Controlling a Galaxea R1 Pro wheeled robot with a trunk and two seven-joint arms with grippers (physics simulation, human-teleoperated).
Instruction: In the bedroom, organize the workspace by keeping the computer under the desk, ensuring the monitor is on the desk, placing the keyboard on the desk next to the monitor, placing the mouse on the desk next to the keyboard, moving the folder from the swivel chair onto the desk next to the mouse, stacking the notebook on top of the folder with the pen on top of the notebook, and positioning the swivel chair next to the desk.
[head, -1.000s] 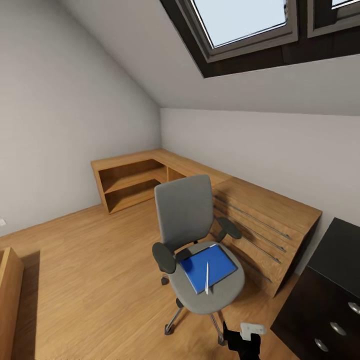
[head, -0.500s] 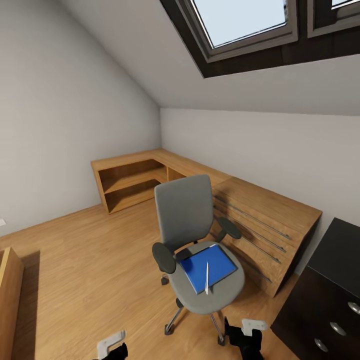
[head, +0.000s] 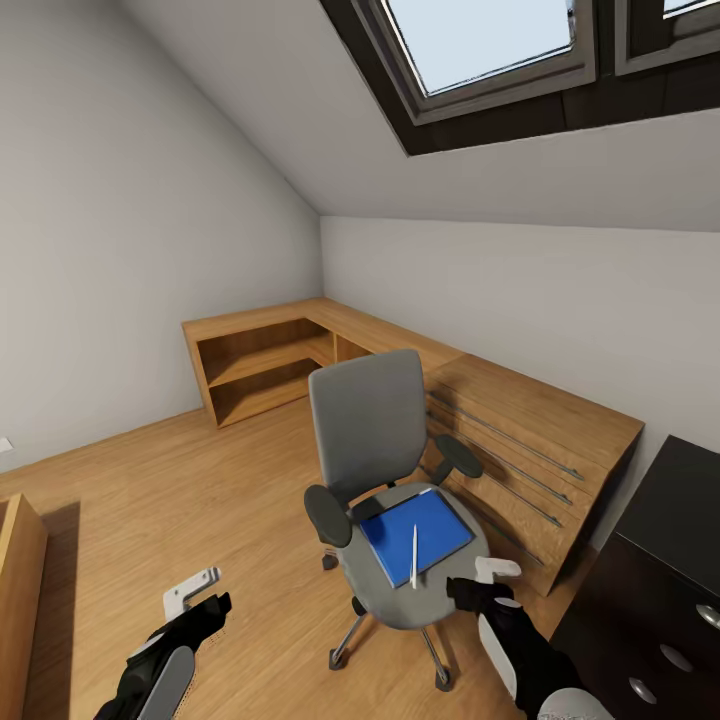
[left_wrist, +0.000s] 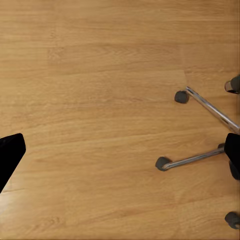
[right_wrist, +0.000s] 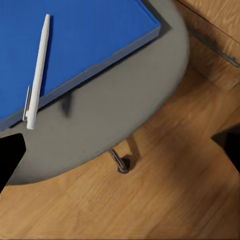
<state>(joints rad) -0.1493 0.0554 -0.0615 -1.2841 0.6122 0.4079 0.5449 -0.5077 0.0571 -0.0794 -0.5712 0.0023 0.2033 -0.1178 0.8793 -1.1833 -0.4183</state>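
Lying flat on the grey chair (head: 385, 470) seat, the bright-blue folder (head: 415, 533) carries a thin white pen (head: 414, 556) toward its 6 o'clock edge. Right gripper (head: 478, 587) hovers at the seat's 4 o'clock, fingers spread; left gripper (head: 200, 600) gapes over floor (head: 150, 500).

Black arms with grey-white shells, left pincer (head: 200, 592) – black fingers, white bracket, right pincer (head: 478, 585) alike
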